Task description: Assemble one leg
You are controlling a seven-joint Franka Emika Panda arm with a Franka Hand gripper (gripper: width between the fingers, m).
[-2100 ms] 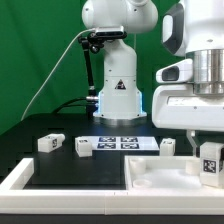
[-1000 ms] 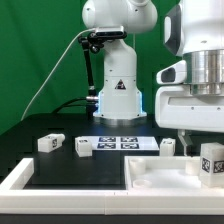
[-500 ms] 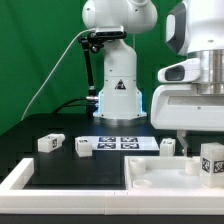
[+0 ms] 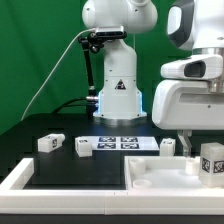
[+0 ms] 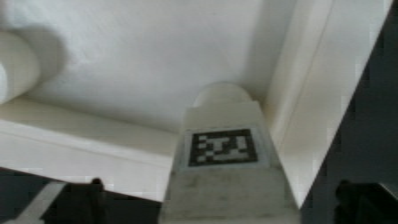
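My gripper [image 4: 209, 150] hangs over the right side of the large white panel [image 4: 160, 178] and is open around a leg [image 4: 210, 161], a white peg with a black-and-white tag. In the wrist view the leg [image 5: 224, 150] runs out between my dark fingers [image 5: 79, 202], with the gripper [image 5: 222, 205] open at its sides, above the panel's inner corner [image 5: 143, 70]. Three more legs lie on the black table: one at the exterior view's left [image 4: 50, 143], one beside it [image 4: 84, 148], and one behind the panel [image 4: 168, 146].
The marker board [image 4: 122, 141] lies flat at the back between the loose legs. The arm's white base [image 4: 118, 95] stands behind it. A white raised border [image 4: 20, 178] runs along the table's front left. A green backdrop is behind.
The arm's upper body has shifted slightly up and toward the exterior view's right. The released leg stays at about the same spot over the panel.
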